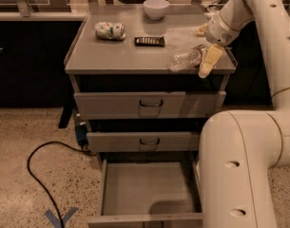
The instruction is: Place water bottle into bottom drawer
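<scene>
The water bottle, clear and crinkled, lies on its side on the grey cabinet top near the front right corner. My gripper is at the bottle's right end. One pale yellow finger is in front of that end, the other is behind it, and they stand apart. The bottle rests on the top, not lifted. The bottom drawer is pulled out below, with a plain grey inside and nothing in it.
A crushed white-green can, a dark remote-like object and a white bowl are on the cabinet top. The two upper drawers are closed. My white arm body stands right of the open drawer. A black cable lies on the floor to the left.
</scene>
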Action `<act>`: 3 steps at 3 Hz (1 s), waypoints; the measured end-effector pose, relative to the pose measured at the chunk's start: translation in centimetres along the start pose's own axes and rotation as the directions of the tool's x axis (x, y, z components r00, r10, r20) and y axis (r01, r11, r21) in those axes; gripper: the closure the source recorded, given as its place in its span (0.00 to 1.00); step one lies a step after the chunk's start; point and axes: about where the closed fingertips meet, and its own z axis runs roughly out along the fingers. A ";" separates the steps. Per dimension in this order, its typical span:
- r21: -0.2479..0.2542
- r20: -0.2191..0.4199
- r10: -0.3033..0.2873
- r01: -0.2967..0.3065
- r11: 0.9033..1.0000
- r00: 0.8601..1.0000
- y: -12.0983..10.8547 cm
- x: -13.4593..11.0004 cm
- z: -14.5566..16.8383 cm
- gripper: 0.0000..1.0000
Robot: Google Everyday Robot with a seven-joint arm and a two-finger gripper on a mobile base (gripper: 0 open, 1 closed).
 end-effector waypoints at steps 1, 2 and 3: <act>-0.040 0.022 -0.009 0.009 0.999 1.000 0.3 -0.4 2.1 0.00; -0.080 0.039 -0.014 0.017 0.997 0.999 0.6 -0.8 4.0 0.00; -0.048 0.047 -0.013 0.015 0.999 0.999 -0.3 -1.0 4.5 0.18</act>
